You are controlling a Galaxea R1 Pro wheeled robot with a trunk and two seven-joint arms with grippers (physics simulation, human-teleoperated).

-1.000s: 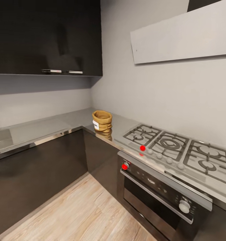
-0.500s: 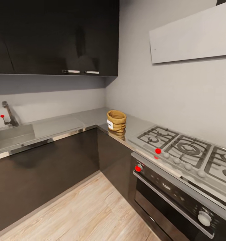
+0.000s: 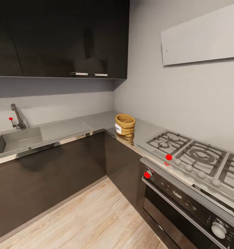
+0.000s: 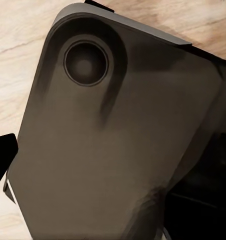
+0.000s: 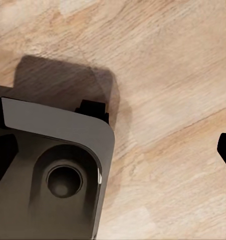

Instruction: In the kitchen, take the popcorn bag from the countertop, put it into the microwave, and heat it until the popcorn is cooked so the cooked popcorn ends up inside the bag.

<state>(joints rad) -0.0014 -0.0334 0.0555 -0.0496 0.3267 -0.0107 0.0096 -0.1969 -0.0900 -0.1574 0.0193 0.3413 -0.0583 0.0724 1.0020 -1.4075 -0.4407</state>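
Grippers first: a black tip sits at each wrist view's edge, so I cannot tell whether either is spread or pressed together; both cameras look down at the grey base [image 4: 107, 150] over the wood floor [image 5: 168, 75]. The head camera has swung left since a second ago, bringing one sink [image 3: 18, 138] and one tap [image 3: 17, 116] into the left. One bag [image 3: 124, 125] stands centre-frame on the table [image 3: 68, 126], left of one hob [image 3: 200, 155] and above one oven [image 3: 186, 207].

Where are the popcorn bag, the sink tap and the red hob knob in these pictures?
popcorn bag [image 3: 125, 125]: head view, on its tan front.
sink tap [image 3: 18, 117]: head view, on its metal neck.
red hob knob [image 3: 169, 157]: head view, on its top.
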